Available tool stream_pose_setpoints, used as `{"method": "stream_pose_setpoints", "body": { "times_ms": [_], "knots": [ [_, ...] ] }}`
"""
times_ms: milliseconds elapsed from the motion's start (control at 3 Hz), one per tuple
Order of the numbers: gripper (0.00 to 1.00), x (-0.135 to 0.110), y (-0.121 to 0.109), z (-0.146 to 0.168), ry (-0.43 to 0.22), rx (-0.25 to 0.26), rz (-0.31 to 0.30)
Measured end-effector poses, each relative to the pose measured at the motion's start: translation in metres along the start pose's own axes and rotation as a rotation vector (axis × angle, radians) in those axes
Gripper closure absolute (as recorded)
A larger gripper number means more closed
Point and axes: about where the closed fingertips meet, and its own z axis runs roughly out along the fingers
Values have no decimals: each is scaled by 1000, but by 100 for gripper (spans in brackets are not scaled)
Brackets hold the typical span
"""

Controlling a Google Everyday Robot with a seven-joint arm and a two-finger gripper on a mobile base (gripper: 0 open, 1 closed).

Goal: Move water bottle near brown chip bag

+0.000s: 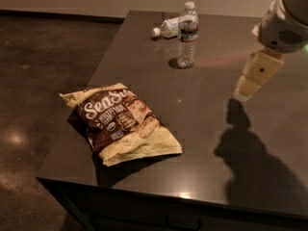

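Note:
The water bottle (pixel 187 35) stands upright near the far edge of the dark table (pixel 207 129), clear and ribbed with a white cap and a dark label band. The brown chip bag (pixel 122 121) lies flat near the front left corner, dark brown with white script and cream-yellow ends. My gripper (pixel 254 76) hangs above the table at the right, well to the right of the bottle and a little nearer, holding nothing. Its shadow falls on the table below it.
A paler clear bottle (pixel 166 29) lies on its side just behind and left of the water bottle. The table's left edge (pixel 82 90) drops to a dark polished floor (pixel 38 81). A pale wall runs behind the table.

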Motion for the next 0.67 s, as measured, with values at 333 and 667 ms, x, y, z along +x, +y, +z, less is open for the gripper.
{"method": "stream_pose_setpoints", "body": {
  "times_ms": [333, 667],
  "knots": [
    [0, -11, -36, 13, -43, 48, 108],
    [0, -19, -69, 25, -88, 69, 192]
  ]
}}
